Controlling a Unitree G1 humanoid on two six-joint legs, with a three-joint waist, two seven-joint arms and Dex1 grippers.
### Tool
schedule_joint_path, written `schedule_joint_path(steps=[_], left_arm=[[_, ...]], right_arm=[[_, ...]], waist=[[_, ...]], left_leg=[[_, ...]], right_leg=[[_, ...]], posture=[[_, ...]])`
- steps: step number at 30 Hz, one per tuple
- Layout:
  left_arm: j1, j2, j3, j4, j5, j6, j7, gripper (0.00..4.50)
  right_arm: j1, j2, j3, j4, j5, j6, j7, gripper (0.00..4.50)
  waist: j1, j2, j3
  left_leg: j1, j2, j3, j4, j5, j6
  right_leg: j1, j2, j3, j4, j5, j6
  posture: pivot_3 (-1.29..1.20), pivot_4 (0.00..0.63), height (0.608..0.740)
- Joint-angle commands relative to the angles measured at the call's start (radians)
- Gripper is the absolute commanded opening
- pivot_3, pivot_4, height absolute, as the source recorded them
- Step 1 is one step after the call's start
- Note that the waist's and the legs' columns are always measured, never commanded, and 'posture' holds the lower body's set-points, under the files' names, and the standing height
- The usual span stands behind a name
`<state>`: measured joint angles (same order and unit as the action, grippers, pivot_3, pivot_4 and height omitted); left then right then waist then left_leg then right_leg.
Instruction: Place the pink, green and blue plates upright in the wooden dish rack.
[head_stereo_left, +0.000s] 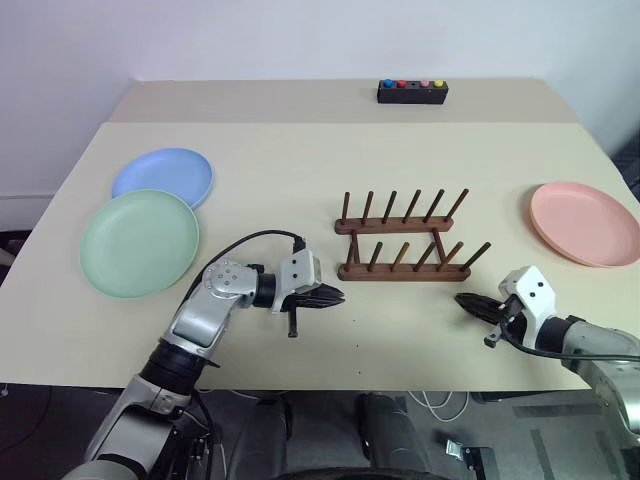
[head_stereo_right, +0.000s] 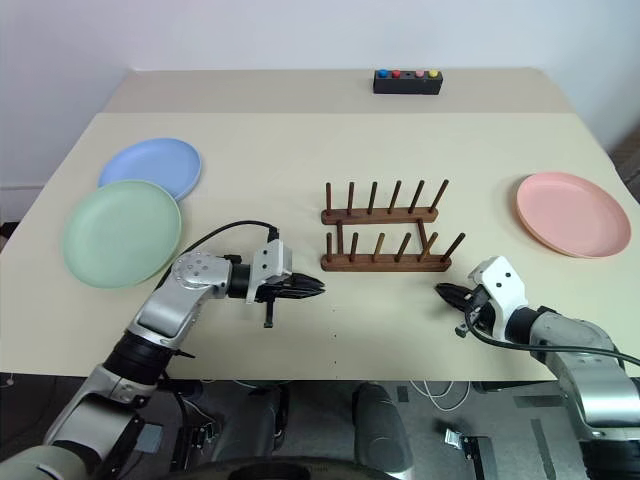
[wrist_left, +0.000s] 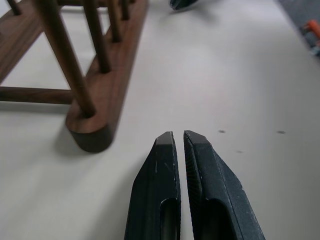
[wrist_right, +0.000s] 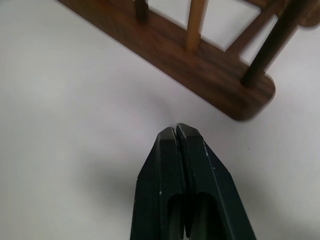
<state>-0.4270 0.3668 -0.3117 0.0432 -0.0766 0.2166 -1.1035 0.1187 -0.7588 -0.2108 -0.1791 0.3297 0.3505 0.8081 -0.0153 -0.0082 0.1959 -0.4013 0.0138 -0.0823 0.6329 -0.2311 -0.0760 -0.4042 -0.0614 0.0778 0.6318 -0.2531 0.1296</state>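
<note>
Green plate (head_stereo_left: 139, 243): near left of the table (head_stereo_left: 300, 150), lying flat, rim up. Largest of the three.

Blue plate (head_stereo_left: 164, 175): just beyond the green plate, far-left, flat; near edge tucked against or slightly under the green rim, exact contact not clear. Smallest.

Pink plate (head_stereo_left: 585, 222): far right, alone, flat, close to the table's right edge.

Dish rack (head_stereo_left: 408, 243): centre of the table, no plates in it. Two rails running left to right, one nearer, one farther, each with a row of pegs standing upright, leaning a little. Long axis left-right, so slots face near-far; plates likely to stand on edge across the rails, faces turned left and right.

Handling, as judged: plates rigid, probably light, matte surface giving fair grip; round, so no long axis, no preferred heading. Lying flat with shallow rims, best taken by the rim edge, one finger over and one under; likely to swing in a thin pinch. May roll once on edge unless seated between pegs.

Left gripper (head_stereo_left: 335, 296): just left of the rack's near rail, pointing right, fingers pressed nearly together, pinching nothing.

Right gripper (head_stereo_left: 465, 299): near right of the rack, pointing left toward it, fingers pressed together, holding nothing.

Button box (head_stereo_left: 412, 92): far edge, well apart.
</note>
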Motion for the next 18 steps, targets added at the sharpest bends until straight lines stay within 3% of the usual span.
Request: schedule_joint_path(steps=[1, 18], left_arm=[[-0.021, -0.033, -0.003, 0.023, 0.013, -0.024, 0.070, 0.29], [-0.095, -0.088, 0.006, 0.199, 0.040, -0.128, 0.207, 0.29]], right_arm=[[-0.026, 0.017, 0.018, 0.036, -0.040, -0.039, -0.025, 0.00], [-0.186, 0.071, 0.060, 0.218, -0.122, -0.154, -0.073, 0.00]], waist=[[0.000, 0.000, 0.000], [-0.002, -0.001, -0.001]], left_leg=[[0.000, 0.000, 0.000, 0.000, 0.000, 0.000], [0.007, 0.000, 0.000, -0.001, 0.000, 0.000]], right_leg=[[0.000, 0.000, 0.000, 0.000, 0.000, 0.000], [0.007, 0.000, 0.000, -0.001, 0.001, 0.002]], posture=[[0.00, 0.150, 0.730], [0.00, 0.150, 0.730]])
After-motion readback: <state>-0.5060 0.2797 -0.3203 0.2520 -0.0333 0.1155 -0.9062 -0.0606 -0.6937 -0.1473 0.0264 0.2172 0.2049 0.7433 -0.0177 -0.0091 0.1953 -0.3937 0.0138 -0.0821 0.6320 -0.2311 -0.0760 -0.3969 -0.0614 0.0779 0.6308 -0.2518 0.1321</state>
